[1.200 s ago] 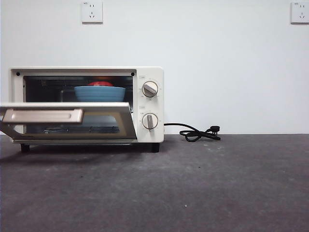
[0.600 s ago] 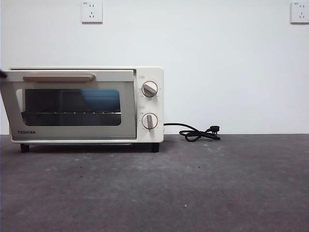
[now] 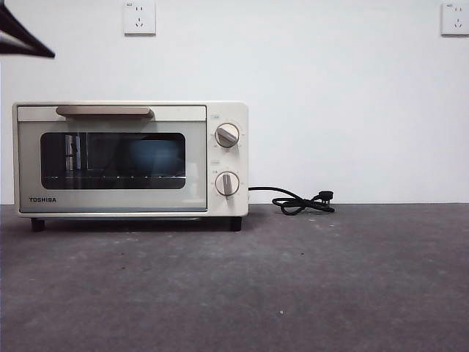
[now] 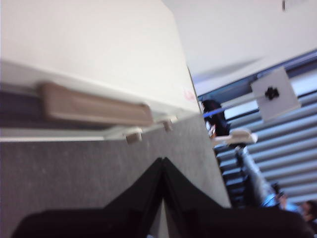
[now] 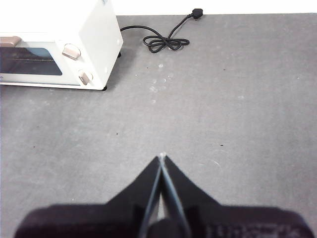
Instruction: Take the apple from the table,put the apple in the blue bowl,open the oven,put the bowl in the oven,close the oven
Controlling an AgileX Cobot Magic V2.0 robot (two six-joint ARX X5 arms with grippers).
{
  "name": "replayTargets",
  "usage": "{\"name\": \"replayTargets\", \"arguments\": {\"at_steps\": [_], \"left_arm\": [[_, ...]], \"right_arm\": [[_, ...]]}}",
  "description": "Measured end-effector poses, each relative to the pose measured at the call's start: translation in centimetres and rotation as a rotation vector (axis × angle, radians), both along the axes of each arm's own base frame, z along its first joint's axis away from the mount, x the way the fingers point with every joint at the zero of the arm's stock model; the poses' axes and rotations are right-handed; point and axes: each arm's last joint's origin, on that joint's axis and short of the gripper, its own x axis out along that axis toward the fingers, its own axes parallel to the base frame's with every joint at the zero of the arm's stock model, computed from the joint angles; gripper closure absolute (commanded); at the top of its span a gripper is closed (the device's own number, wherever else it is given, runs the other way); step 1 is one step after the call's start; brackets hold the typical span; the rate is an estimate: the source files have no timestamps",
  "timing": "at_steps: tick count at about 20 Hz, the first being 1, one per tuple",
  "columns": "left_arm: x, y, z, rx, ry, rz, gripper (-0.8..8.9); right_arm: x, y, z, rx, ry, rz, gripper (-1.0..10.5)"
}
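The cream-white oven (image 3: 130, 158) stands on the table (image 3: 293, 279) with its glass door shut and the tan handle (image 3: 104, 111) up at the top. Through the glass the blue bowl (image 3: 152, 155) shows dimly inside; the apple is hidden. My left gripper (image 4: 162, 159) is shut and holds nothing, hanging a little in front of the oven's handle (image 4: 94, 106); in the front view it is the black tip (image 3: 26, 40) at the top left corner. My right gripper (image 5: 162, 157) is shut and empty over bare table, well away from the oven (image 5: 59, 44).
A black cord with plug (image 3: 302, 202) lies coiled on the table to the right of the oven, also seen in the right wrist view as the cord (image 5: 161, 42). Two wall sockets (image 3: 139, 18) sit high on the white wall behind.
The oven door swung up from half open to fully shut. The left gripper then drew up and away to the top left corner.
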Motion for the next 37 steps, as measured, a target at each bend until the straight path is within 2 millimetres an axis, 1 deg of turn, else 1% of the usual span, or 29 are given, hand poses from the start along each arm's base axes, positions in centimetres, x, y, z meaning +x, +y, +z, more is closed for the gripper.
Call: {"name": "replayTargets", "arguments": {"at_steps": [2,6,8,11,13,16,20,21,23,25,26,27,28,29,31,32,33,34,36,37], "left_arm": [[-2.4,-0.9,1.3,0.078,-0.022,-0.02,8.18],[-8.3,-2.2,3.4,0.294,-0.046,-0.056,8.18],[-11.2,-2.8,4.5,0.384,-0.085,-0.066,8.17],[-14.8,-3.8,5.8,0.406,-0.118,-0.068,8.17],[-16.5,-4.2,6.2,0.391,-0.098,-0.057,8.17],[-17.7,-4.5,6.7,0.395,-0.132,-0.042,8.17],[-17.1,-4.3,6.8,0.407,-0.153,-0.038,8.17],[-16.8,-4.2,6.8,0.443,-0.182,-0.036,8.17],[-16.4,-4.1,7.2,0.575,-0.3,-0.02,8.18],[-16.6,-4.7,7.7,0.67,-0.506,-0.028,8.17],[-16.9,-5.4,7.6,0.698,-0.643,-0.04,8.17],[-17.2,-5.9,7.3,0.715,-0.757,-0.043,8.17],[-17.5,-6.5,6.7,0.741,-0.873,-0.026,8.17],[-17.6,-6.8,5.7,0.761,-0.941,0.003,8.17],[-18.1,-7.0,2.8,0.812,-1.001,0.094,8.17],[-18.3,-7.0,0.8,0.832,-0.984,0.138,8.17],[-18.4,-6.9,-1.1,0.848,-0.936,0.167,8.17],[-18.5,-6.7,-3.6,0.872,-0.864,0.196,8.17],[-19.0,-6.5,-7.5,0.906,-0.766,0.224,8.17],[-19.3,-6.5,-9.0,0.907,-0.752,0.223,8.17]], "right_arm": [[0.0,0.0,0.0,0.003,0.001,-0.002,9.5],[0.0,0.0,0.0,0.003,0.001,-0.002,9.5],[0.0,0.0,0.0,0.003,0.001,-0.002,9.5],[0.0,0.0,0.0,0.003,0.001,-0.002,9.5],[0.0,0.0,0.0,0.002,0.001,-0.002,9.5],[0.0,0.0,0.0,0.002,0.001,-0.002,9.5],[0.0,0.0,0.0,0.003,0.001,-0.002,9.5],[0.0,0.0,0.0,0.003,0.001,-0.002,9.5],[0.0,0.0,0.0,0.003,0.001,-0.002,9.5],[0.0,0.0,0.0,0.001,0.003,-0.002,9.5],[0.0,0.0,0.0,0.001,0.003,-0.002,9.5],[0.0,0.0,0.0,0.001,0.003,-0.002,9.5],[0.0,0.0,0.0,0.001,0.003,-0.002,9.5],[0.0,0.0,0.0,0.001,0.003,-0.002,9.5],[0.0,0.0,0.0,0.001,0.003,-0.002,9.5],[0.0,0.0,0.0,0.001,0.003,-0.002,9.5],[0.0,0.0,0.0,0.001,0.003,-0.002,9.5],[0.0,0.0,0.0,0.001,0.003,-0.002,9.5],[0.0,0.0,0.0,0.001,0.003,-0.002,9.5],[0.0,0.0,0.0,0.001,0.003,-0.002,9.5]]}}
